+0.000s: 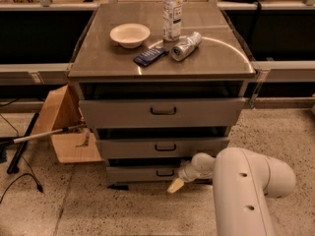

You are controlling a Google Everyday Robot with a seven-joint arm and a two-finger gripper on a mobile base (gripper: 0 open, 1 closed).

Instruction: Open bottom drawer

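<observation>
My gripper (pixel 175 185) hangs low near the floor, just below and to the right of the small black handle (pixel 165 172) on the bottom drawer (pixel 133 174). Its narrow grey front stands right behind me. I cannot tell whether I touch it, but my jaws stand wide open. My own pale arm (pixel 246 191) hides the drawer's right end. The mid-sized drawer (pixel 128 148) above me hides its tray.

Gripper (pixel 175 185) just beside bottom drawer (pixel 133 174) front
</observation>
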